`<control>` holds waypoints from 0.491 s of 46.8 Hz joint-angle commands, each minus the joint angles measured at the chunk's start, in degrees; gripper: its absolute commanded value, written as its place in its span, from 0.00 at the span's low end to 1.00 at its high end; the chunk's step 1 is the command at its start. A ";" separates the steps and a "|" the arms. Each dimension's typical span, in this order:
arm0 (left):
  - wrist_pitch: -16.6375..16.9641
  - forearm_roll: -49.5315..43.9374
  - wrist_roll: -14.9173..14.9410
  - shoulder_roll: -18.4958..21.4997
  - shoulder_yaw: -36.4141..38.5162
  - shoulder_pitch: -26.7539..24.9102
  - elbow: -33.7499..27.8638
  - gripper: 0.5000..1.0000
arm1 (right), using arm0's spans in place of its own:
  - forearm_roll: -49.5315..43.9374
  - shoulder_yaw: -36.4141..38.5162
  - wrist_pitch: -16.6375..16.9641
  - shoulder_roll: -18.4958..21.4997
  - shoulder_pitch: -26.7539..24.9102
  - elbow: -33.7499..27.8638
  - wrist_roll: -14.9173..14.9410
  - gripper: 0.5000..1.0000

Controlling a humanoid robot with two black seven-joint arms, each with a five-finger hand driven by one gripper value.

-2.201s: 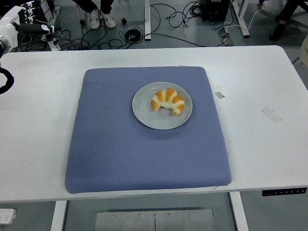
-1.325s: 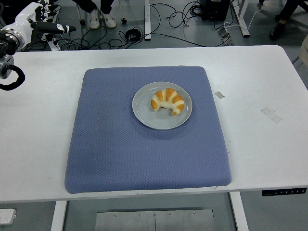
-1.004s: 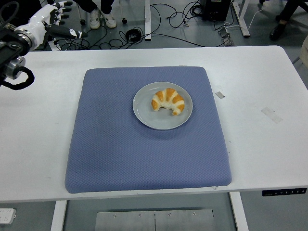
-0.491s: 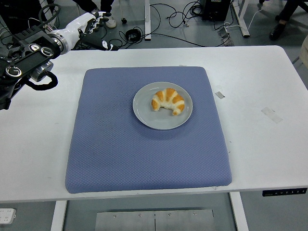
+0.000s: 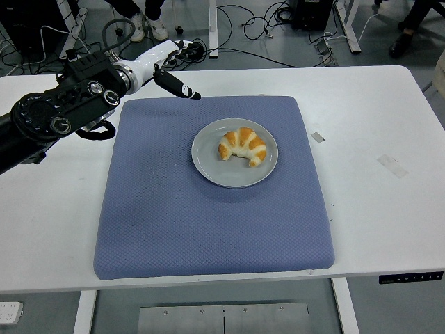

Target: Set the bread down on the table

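A golden croissant (image 5: 243,146) lies on a round grey plate (image 5: 208,164) in the upper middle of a blue mat (image 5: 208,223). My left hand (image 5: 176,66) reaches in from the upper left, above the mat's far left corner. It is open, its fingers spread and holding nothing. The thumb (image 5: 178,86) points toward the plate, still well to the left of the croissant. The right arm does not show.
The white table (image 5: 389,209) has bare strips left and right of the mat, with two bits of tape (image 5: 391,165) on the right side. Cables and a person's shoes (image 5: 147,29) lie on the floor beyond the far edge.
My left arm has swept in from the far left edge to the right, over the table, reaching the mat's far left corner. The croissant and plate have not moved.
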 commanded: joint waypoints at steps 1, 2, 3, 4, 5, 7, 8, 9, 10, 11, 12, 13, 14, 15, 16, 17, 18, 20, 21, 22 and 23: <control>0.06 1.59 0.67 -0.09 0.05 0.18 -1.93 0.95 | 0.00 0.00 0.00 0.00 -0.01 0.02 0.00 1.00; 0.06 2.12 0.85 -0.18 0.05 0.18 -2.46 0.95 | 0.00 0.00 0.00 0.00 -0.01 0.02 0.00 1.00; 0.15 2.56 1.11 -0.36 0.05 0.18 -2.90 0.95 | 0.00 0.00 0.00 0.00 -0.01 0.02 0.00 1.00; 0.15 2.91 1.37 -0.71 0.05 0.18 -3.34 0.95 | 0.00 0.00 0.00 0.00 -0.01 0.02 0.00 1.00; 0.15 3.27 1.55 -0.88 0.05 0.18 -3.78 0.95 | 0.00 0.00 0.00 0.00 -0.01 0.02 0.00 1.00; 0.15 3.97 1.99 -1.32 0.05 0.18 -4.48 0.95 | 0.00 0.00 0.00 0.00 -0.01 0.02 0.00 1.00; 0.15 4.23 2.16 -1.50 0.05 0.18 -4.83 0.95 | 0.00 0.00 0.00 0.00 -0.01 0.02 0.00 1.00; 0.15 4.50 2.43 -1.50 0.05 0.18 -5.10 0.95 | 0.00 0.00 0.00 0.00 -0.01 0.02 0.00 1.00; 0.24 4.76 2.69 -1.59 0.05 0.18 -5.45 0.95 | 0.00 0.00 0.00 0.00 -0.01 0.02 0.00 1.00; 0.24 5.11 2.95 -1.59 0.13 0.18 -5.89 0.94 | 0.00 0.00 0.00 0.00 -0.01 0.02 0.00 1.00; 0.24 5.46 3.30 -1.59 0.14 0.27 -6.24 0.94 | 0.00 0.00 0.00 0.00 -0.01 0.02 0.00 1.00; 0.15 5.99 3.57 -1.59 0.14 0.27 -6.68 0.94 | 0.00 0.00 0.00 0.00 -0.01 0.02 0.00 1.00; 0.15 6.52 3.92 -1.59 0.14 0.27 -7.12 0.94 | 0.00 0.00 0.00 0.00 -0.01 0.02 0.00 1.00; 0.15 7.13 4.27 -1.59 0.22 0.36 -7.73 0.94 | 0.00 0.00 0.00 0.00 -0.01 0.02 0.00 1.00; 0.15 7.66 4.71 -1.68 0.22 0.36 -8.08 0.94 | 0.00 0.00 0.00 0.00 -0.01 0.02 0.00 1.00; 0.15 8.10 5.15 -1.59 0.14 0.36 -8.44 0.94 | 0.00 0.00 0.00 0.00 -0.01 0.02 0.00 1.00; 0.15 8.45 5.50 -1.59 0.14 0.36 -8.70 0.94 | 0.00 0.00 0.00 0.00 -0.01 0.02 0.00 1.00; 0.15 8.89 6.12 -1.59 0.22 0.36 -8.96 0.94 | 0.00 0.00 0.00 0.00 -0.01 0.02 0.00 1.00; 0.15 9.07 6.29 -1.68 0.22 0.36 -9.05 0.94 | 0.00 0.00 0.00 0.00 -0.01 0.02 0.00 1.00; -0.02 9.33 6.38 -1.68 0.22 0.36 -9.05 0.94 | 0.00 0.00 0.00 0.00 -0.01 0.02 0.00 1.00; -0.02 9.42 6.47 -1.68 0.22 0.36 -9.14 0.94 | 0.00 0.00 0.00 0.00 -0.01 0.02 0.00 1.00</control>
